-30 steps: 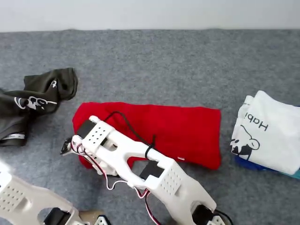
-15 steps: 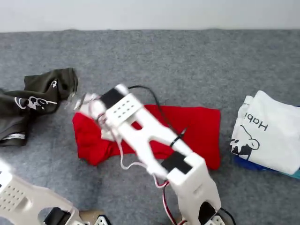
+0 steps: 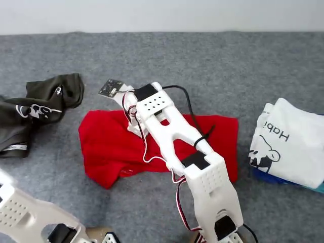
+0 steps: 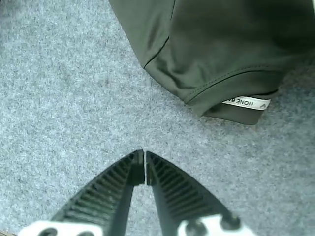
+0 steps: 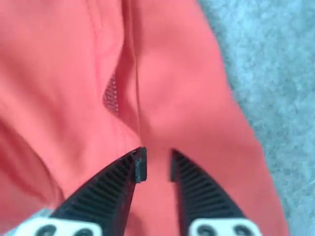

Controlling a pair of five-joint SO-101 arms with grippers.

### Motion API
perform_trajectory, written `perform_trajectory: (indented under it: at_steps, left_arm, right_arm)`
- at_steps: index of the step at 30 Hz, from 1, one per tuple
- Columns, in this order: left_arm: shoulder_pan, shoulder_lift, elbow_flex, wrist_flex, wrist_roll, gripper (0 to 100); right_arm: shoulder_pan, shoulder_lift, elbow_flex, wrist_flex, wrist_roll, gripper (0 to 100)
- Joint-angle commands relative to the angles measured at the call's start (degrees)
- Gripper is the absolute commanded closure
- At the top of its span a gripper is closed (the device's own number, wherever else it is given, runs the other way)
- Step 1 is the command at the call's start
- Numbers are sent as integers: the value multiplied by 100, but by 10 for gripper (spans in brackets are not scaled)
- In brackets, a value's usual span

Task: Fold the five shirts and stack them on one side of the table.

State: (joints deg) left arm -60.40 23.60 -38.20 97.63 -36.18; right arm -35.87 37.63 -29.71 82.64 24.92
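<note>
Shirts are sitting in three spots on the desk [image 3: 202, 66], each for its own reason. A folded white shirt [image 3: 291, 142] is lying on a blue one [image 3: 266, 177] at the right edge, which I am reading as the stack being built there. The red shirt [image 3: 106, 147] is spreading across the middle with its near-left corner sagging out of line, so it is looking half folded and is probably the piece in hand. The right claw [image 5: 156, 164] is hanging over that red cloth with its jaws narrowly parted and nothing visibly pinched between them (a fold could be hiding under the tips). I judge it is just opening to let go of the cloth it brought over. The dark shirt [image 3: 35, 109] is lying crumpled at the left edge. The left claw [image 4: 145, 167] is hovering clenched, tips meeting, above bare desk just beside its hem, holding nothing and likely parked out of the way.
</note>
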Motion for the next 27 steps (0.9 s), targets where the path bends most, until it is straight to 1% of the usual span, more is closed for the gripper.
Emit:
perform_trajectory:
  at_steps: [1, 4, 7, 10, 16, 19, 23, 27]
  left_arm:
    - [79, -79, -215, -132, -44, 985]
    - [97, -79, -215, -132, -44, 985]
    - [132, -9, -215, -202, -44, 985]
    - [149, 185, -251, -211, -44, 985]
    - [123, 273, -259, -202, -44, 985]
    - [123, 273, -259, -211, -44, 985]
    - [123, 273, -259, -211, -44, 985]
    - [123, 273, -259, -211, -44, 985]
  right_arm:
    - [-171, -391, -870, 752, -97, 880]
    - [-497, -444, -1301, 1481, -97, 921]
    - [-945, -488, -1486, 2044, -97, 933]
    - [-1332, -637, -1451, 2035, -97, 927]
    - [-2114, -787, -1240, 2035, -97, 800]
    - [-2413, -734, -958, 2018, -35, 796]
    - [-2888, -708, -615, 2000, 273, 796]
    - [-3029, -409, -369, 1657, 273, 796]
